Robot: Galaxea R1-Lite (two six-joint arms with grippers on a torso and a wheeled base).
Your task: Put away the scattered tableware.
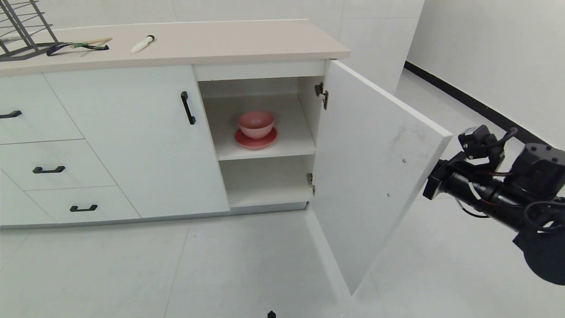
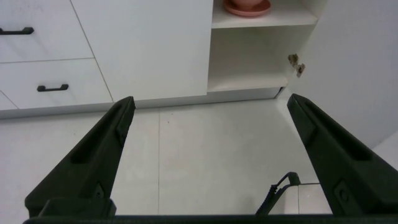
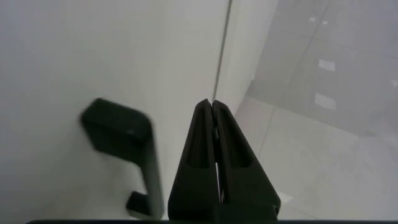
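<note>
head view: you can see the cabinet door point(image 1: 375, 176) swung wide open. a pink bowl point(image 1: 256, 123) sits on a red plate point(image 1: 256, 140) on the upper shelf point(image 1: 291, 148), so those two look put away. on the countertop point(image 1: 229, 42) a white-handled utensil point(image 1: 142, 44) and a wooden-handled utensil point(image 1: 86, 44) lie loose, just beside a wire rack point(image 1: 22, 31). your right arm point(image 1: 485, 190) is at the outer side of the open door, near its free edge.

left wrist view: your left gripper point(image 2: 211, 101) is spread wide with nothing between its fingers, low over the floor and facing the open cabinet. the plate shows at the shelf's front edge.

right wrist view: your right gripper point(image 3: 212, 106) has its fingers pressed together, gripping nothing, just beside the door's black handle point(image 3: 121, 134) and apart from it.

my reading: the dishes are stored, while the counter utensils and the open door seem to be what is left.
</note>
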